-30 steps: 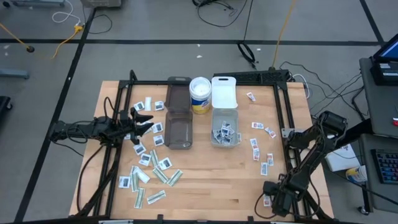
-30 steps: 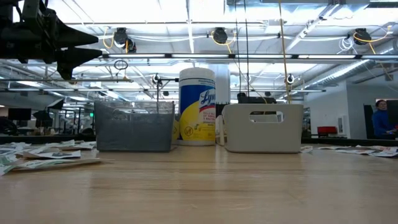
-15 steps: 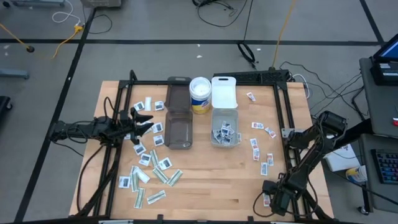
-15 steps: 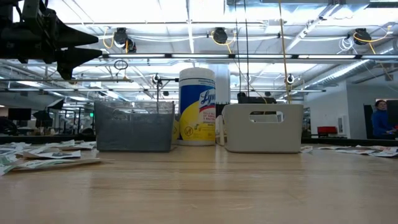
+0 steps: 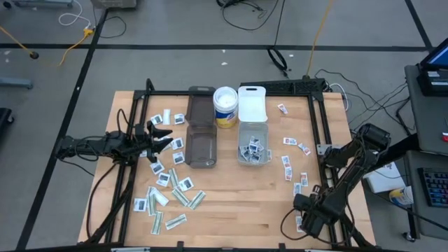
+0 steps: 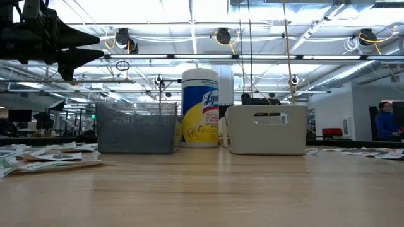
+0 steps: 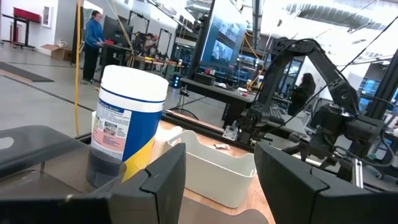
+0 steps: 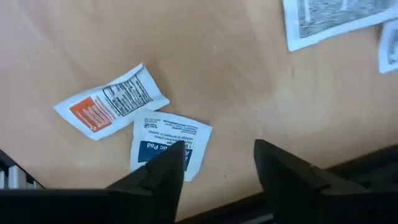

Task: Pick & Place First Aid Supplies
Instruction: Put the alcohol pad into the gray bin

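Observation:
The first aid supplies are small flat packets scattered on the wooden table: a group at the left (image 5: 168, 185), another at the right (image 5: 294, 168), and several inside the clear bin (image 5: 253, 150). My right gripper (image 5: 303, 222) hangs open over the near right corner, pointing down. Just below it lie a blue-printed white packet (image 8: 165, 146) and an orange-printed one (image 8: 109, 102), both flat on the wood; nothing is between the fingers. My left gripper (image 5: 164, 136) waits open and level above the left packets, also seen in its wrist view (image 7: 221, 180).
A smoky bin (image 5: 201, 147) with its lid behind it stands mid-table, next to a yellow wipes canister (image 5: 225, 106) and the clear bin's white lid (image 5: 252, 103). A black frame (image 5: 322, 126) borders the table. Bare wood lies along the near middle.
My right gripper has risen a little above the near right corner and shifted slightly toward the table's far side. The packets on the table lie as before.

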Action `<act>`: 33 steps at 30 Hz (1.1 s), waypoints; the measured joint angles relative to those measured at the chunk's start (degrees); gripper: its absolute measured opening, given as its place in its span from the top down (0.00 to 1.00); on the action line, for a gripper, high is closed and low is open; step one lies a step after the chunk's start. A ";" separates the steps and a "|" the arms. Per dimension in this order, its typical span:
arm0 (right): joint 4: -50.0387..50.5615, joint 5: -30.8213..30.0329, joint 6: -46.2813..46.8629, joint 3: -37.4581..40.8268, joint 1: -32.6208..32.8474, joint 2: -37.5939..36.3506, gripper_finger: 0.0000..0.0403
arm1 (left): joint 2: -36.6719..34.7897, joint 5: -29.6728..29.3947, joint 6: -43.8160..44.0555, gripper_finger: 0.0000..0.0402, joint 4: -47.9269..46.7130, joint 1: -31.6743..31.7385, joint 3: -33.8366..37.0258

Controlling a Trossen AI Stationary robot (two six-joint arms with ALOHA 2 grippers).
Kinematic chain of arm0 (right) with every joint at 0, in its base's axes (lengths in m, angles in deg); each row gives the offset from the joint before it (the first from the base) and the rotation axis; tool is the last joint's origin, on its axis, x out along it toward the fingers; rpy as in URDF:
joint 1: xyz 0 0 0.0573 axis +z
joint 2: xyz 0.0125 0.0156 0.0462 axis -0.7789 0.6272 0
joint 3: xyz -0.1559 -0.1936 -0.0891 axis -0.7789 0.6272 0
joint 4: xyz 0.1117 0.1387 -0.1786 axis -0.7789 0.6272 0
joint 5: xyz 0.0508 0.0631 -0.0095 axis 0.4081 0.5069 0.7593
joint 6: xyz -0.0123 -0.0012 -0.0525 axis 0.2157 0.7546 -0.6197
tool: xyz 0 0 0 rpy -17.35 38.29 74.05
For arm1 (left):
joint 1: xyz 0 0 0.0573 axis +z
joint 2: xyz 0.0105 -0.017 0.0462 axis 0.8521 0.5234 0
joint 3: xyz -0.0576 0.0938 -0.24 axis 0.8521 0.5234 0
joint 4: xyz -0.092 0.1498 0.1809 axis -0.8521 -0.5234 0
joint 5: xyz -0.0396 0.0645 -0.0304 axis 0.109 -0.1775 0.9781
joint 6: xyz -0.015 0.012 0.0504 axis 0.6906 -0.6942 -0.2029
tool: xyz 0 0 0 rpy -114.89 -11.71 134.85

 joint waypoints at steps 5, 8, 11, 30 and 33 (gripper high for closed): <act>0.77 2.97 2.12 -1.14 0.04 2.53 0.45 | 0.01 0.00 0.01 0.51 -0.01 0.00 0.00; -2.03 5.14 2.11 -1.83 0.44 4.44 0.43 | 0.01 0.00 0.02 0.51 0.00 0.00 0.00; -4.30 6.39 0.67 -3.15 0.76 6.08 0.42 | 0.01 0.00 0.00 0.51 0.00 0.00 0.00; -10.98 6.20 -0.31 -2.88 1.60 11.16 0.48 | 0.00 0.00 0.00 0.51 -0.01 0.00 0.00; -10.82 5.98 -0.31 -2.44 1.60 11.35 0.52 | -0.01 0.00 0.00 0.51 0.00 0.00 0.00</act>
